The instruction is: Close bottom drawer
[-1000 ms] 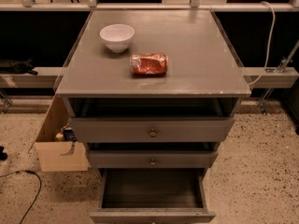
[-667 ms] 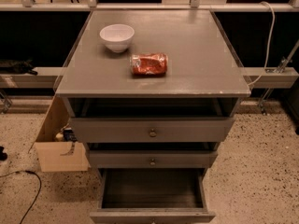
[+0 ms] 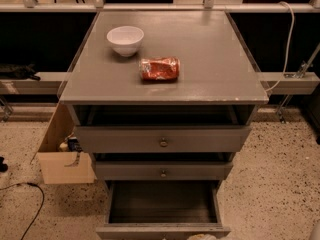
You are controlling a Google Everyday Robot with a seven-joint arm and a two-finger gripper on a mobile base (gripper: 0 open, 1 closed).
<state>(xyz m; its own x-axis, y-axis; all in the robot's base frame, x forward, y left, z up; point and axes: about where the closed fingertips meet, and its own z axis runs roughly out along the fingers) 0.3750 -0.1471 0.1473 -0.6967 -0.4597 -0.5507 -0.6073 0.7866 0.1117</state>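
Note:
The bottom drawer (image 3: 162, 203) of the grey cabinet (image 3: 200, 59) is pulled far out and shows its dark grey, empty inside. Its front (image 3: 150, 231) lies at the bottom edge, with the knob out of view. The middle drawer (image 3: 125, 171) and the uppermost drawer (image 3: 120, 140) stand slightly out, each with a small round knob. A small pale shape at the bottom edge, against the bottom drawer's front, seems to be the tip of my gripper (image 3: 201, 237).
A white bowl (image 3: 125, 39) and a red drink can lie on the cabinet top. An open cardboard box (image 3: 62, 159) stands on the speckled floor to the left, with a black cable (image 3: 31, 204) near it. A white cable (image 3: 287, 39) hangs at the right.
The pale shape has come into view at the bottom edge by the bottom drawer's front. The drawers and the things on top have not moved.

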